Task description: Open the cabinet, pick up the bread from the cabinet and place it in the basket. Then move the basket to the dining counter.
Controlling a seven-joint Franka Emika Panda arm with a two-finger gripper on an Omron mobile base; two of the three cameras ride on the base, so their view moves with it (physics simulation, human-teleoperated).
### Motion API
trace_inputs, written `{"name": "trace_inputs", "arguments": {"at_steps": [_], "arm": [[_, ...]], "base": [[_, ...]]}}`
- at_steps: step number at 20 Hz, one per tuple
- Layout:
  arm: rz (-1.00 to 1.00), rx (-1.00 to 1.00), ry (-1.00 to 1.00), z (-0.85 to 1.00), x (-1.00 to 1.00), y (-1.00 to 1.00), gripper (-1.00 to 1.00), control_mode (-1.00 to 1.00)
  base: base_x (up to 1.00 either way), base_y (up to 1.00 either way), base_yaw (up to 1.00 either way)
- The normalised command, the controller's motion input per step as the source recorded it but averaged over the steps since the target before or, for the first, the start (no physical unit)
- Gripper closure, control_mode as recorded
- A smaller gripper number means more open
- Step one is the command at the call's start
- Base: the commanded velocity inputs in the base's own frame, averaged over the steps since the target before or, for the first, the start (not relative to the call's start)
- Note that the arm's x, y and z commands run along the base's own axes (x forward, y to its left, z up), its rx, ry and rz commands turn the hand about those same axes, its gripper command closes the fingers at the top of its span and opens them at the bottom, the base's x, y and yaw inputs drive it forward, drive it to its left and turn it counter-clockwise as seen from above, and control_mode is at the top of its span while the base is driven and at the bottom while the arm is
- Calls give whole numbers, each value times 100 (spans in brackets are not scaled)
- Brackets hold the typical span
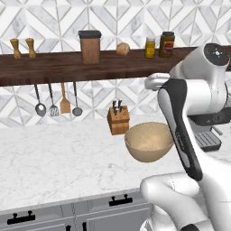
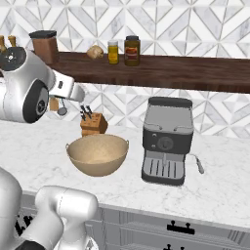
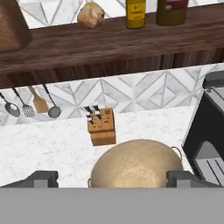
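So the basket point(image 2: 97, 154) is sitting on the marble table point(image 2: 215, 190), pretty much in the middle, just in front of the knife block point(image 2: 93, 123) and just left of the coffee machine point(image 2: 166, 140). From the left base view it's the same story: the light tan bowl is near the block, partly tucked behind the robot's forearm. I can't tell if anything is inside it; in the hand view its inside looks plain tan.

The bread point(image 3: 90, 15) is up on the dark wooden shelf point(image 2: 195, 68) above the table, a small rounded tan roll sitting between the brown canister point(image 1: 90, 47) on its left and the yellow jar point(image 2: 113, 52) on its right. A darker jar point(image 2: 132, 50) stands just right of the yellow one. 2 small wooden shakers point(image 1: 23, 48) are at the far left end of the shelf.

The fingers point(image 3: 40, 178) are spread wide, 1 tip at each bottom corner of the hand view, with nothing between them; the basket's rim sits below and between them. The hand is up above the table, apart from the basket.

4 utensils point(image 1: 57, 100) hang under the shelf on the left: ladle, slotted turner, wooden spatula, spoon. Grey drawers point(image 2: 185, 229) with black handles run along the near table front.
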Motion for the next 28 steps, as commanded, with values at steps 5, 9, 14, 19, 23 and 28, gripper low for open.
{"name": "trace_inputs", "arguments": {"at_steps": [5, 9, 14, 19, 23, 28], "arm": [[-4, 0, -30, 92, 25, 30, -100, -100], [8, 0, -18, 61, 59, 21, -100, -100], [2, -4, 0, 45, 70, 4, -100, -100], [0, -11, -1, 5, 50, 12, -100, -100], [0, -1, 0, -7, 53, 2, -100, -100], [0, 0, 3, -2, 53, 0, -100, -100]], "base": [[0, 0, 0], [0, 0, 0], [0, 0, 0], [0, 0, 0], [0, 0, 0], [0, 0, 0]]}}
